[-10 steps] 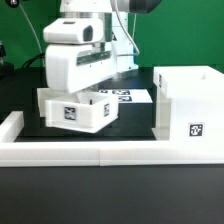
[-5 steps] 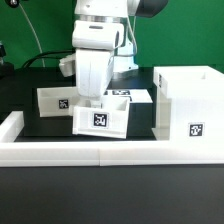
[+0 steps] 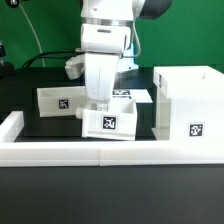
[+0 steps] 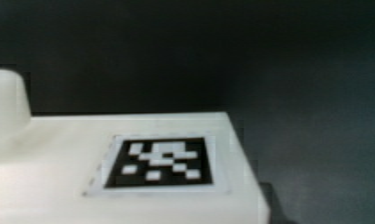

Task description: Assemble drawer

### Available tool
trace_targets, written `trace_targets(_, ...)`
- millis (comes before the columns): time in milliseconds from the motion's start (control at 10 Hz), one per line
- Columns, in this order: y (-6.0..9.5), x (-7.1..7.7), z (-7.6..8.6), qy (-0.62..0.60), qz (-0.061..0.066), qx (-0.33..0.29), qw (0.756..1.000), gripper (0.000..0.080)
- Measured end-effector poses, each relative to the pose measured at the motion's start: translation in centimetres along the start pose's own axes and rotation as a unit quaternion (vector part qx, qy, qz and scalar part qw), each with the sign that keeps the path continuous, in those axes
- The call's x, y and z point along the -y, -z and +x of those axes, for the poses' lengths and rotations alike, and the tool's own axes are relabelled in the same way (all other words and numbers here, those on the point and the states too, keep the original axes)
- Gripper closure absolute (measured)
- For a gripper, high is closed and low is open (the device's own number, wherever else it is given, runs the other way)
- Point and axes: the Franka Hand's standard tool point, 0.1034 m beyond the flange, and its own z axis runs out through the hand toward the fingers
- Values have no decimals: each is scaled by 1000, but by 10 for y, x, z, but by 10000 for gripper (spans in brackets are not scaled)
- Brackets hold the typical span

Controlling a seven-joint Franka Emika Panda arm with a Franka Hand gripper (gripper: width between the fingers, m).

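My gripper (image 3: 98, 105) is shut on the back wall of a small white drawer tray (image 3: 112, 124) and holds it slightly tilted just above the black table. The tray's marker tag (image 3: 110, 123) faces the camera. The large open-fronted box housing (image 3: 190, 105) stands at the exterior view's right, a short gap from the held tray. The second small tray (image 3: 57, 101) sits on the table at the exterior view's left. The wrist view shows a white tray face with its tag (image 4: 161, 162); my fingertips do not show there.
Long white border rails run along the front (image 3: 100, 152) and the exterior view's left (image 3: 10, 124) of the black table. The marker board (image 3: 132, 96) lies flat behind the held tray. The arm's body (image 3: 105, 40) stands above the tray.
My gripper has carried the small tray toward the exterior view's right, nearer the box housing. The second tray, earlier partly covered by the arm, now shows more, though not in full, at the left.
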Motion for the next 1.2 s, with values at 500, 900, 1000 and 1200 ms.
trace_targets(500, -2, 1, -10, 2, 1, -1, 1000, 757)
trace_targets(900, -3, 1, -9, 35, 5, -15, 999, 756)
trace_targets(1000, -3, 2, -11, 33, 5, -23, 999, 756)
trace_targets(1200, -4, 2, -15, 28, 5, -23, 999, 756)
